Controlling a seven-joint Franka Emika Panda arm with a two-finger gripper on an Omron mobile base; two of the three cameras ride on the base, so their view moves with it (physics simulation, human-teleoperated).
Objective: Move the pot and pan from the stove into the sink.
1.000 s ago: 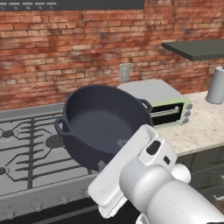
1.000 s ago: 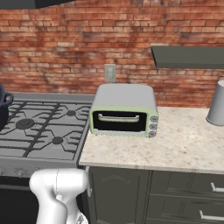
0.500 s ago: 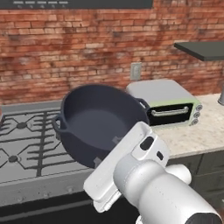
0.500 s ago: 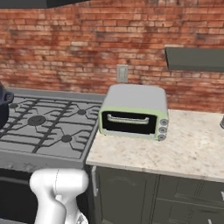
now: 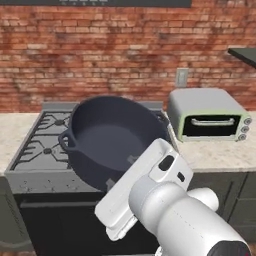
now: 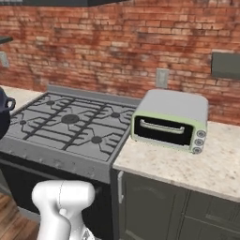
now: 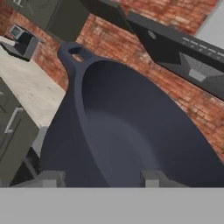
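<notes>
Over the front edge of the stove (image 5: 42,150), seen from the left base camera, hangs the pot (image 5: 112,140), deep, dark blue-grey, tilted so its open mouth faces up and toward the camera. One loop handle (image 5: 67,141) juts at its left rim. Pot lifted off the grates, its lower side overlapping the stove's front face. White arm crosses the lower right of that view and covers the pot's near rim, and the gripper (image 7: 101,177) itself is visible there. Hand camera: two dark finger tips (image 7: 48,178) stand apart at the bottom edge, one on each side of the pot's wall, rim between them, one tip outside and one inside the bowl; grip on the near rim. Far loop handle shows at the top of the pot in that view, brick wall (image 7: 131,48) behind it. Right base camera: burners and dark grates of the stove bare, a sliver of the pot at the far left edge. Grey-green toaster oven (image 6: 171,121) sits on the speckled counter (image 6: 187,164) just right of the stove, wall outlet (image 6: 161,78) above it on the brick.
</notes>
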